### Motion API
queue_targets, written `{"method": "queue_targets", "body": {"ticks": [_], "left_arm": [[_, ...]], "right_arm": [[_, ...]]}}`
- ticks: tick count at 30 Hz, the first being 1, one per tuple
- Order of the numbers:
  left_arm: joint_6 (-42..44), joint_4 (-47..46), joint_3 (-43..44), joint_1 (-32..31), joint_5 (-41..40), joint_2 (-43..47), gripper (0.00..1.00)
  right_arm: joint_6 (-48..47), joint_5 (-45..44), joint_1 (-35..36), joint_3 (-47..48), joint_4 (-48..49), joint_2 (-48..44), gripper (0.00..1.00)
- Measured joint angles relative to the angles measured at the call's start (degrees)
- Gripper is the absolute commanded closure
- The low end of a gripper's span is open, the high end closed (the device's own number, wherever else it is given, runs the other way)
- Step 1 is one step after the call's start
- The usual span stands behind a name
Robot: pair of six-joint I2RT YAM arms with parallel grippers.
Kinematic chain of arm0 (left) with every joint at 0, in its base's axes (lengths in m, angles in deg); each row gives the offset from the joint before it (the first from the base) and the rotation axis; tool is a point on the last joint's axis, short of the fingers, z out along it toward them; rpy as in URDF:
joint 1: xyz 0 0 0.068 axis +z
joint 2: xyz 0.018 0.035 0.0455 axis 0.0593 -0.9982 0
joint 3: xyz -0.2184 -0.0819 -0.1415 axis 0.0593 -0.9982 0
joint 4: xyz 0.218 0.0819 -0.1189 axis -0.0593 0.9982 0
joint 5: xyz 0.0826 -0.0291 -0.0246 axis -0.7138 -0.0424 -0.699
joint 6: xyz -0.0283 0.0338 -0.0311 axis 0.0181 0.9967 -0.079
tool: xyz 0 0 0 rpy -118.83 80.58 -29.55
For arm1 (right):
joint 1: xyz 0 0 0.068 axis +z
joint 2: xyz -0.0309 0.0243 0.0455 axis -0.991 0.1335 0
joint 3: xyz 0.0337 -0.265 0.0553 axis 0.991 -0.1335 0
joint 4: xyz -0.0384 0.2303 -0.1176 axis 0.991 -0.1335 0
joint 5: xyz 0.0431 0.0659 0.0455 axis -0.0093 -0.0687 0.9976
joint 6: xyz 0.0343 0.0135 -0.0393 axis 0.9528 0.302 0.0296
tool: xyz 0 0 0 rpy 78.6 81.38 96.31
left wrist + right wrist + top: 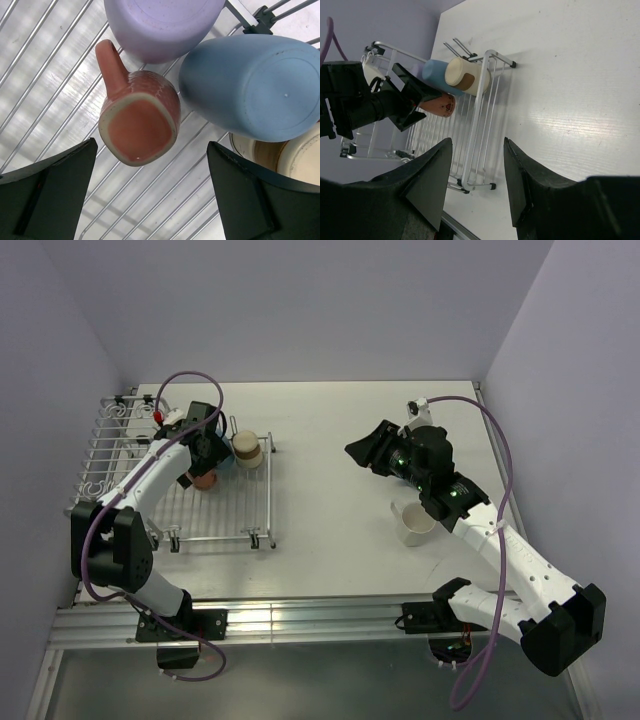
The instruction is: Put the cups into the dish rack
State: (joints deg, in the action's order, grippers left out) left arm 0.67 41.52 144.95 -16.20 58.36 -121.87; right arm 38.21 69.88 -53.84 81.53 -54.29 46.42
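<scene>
The dish rack (222,516) stands at the left of the table. My left gripper (205,462) hangs open just above it, its black fingers (50,192) wide apart over bare wires (60,85). Just beyond the fingers a salmon-pink cup (137,122) rests on the rack, apart from both. Beside it sit a lavender cup (160,22), a blue cup (255,85) and a cream cup (287,157). A white mug (415,523) stands on the table beside the right arm. My right gripper (358,452) is open and empty in mid-table, facing the rack (485,115).
The rack's raised back section with upright loops (112,445) runs along the left wall. A metal rail (300,618) crosses the near table edge by both arm bases. Purple cables loop off each arm.
</scene>
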Motion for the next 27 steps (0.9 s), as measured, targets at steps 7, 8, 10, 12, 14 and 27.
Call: {"method": "queue_targets", "body": {"ticks": [7,8,10,12,14,27], "left_arm": [[0.00,0.02,0.00,-0.02,0.07,0.17,0.01],[-0.04,0.13,0.00,-0.04,0.07,0.26,0.01],[-0.22,0.72,0.00,-0.13,0.00,0.52,0.01],[-0.57,1.70,0.00,-0.15,-0.11,1.11,0.01],[-1.01,2.95,0.00,-0.15,-0.31,1.86,0.01],[-2.40,8.15,1.31,-8.11,-4.72,3.82,0.01]], "right_arm": [[-0.15,0.13,0.00,0.00,0.00,0.02,0.47],[-0.15,0.20,-0.02,0.00,0.00,0.02,0.47],[-0.15,0.22,0.00,0.00,0.00,0.02,0.47],[-0.17,0.24,-0.02,0.00,0.00,0.09,0.47],[-0.20,0.24,-0.02,0.00,0.00,0.13,0.47],[-2.03,-3.30,-0.02,0.11,-2.80,0.13,0.45]]}}
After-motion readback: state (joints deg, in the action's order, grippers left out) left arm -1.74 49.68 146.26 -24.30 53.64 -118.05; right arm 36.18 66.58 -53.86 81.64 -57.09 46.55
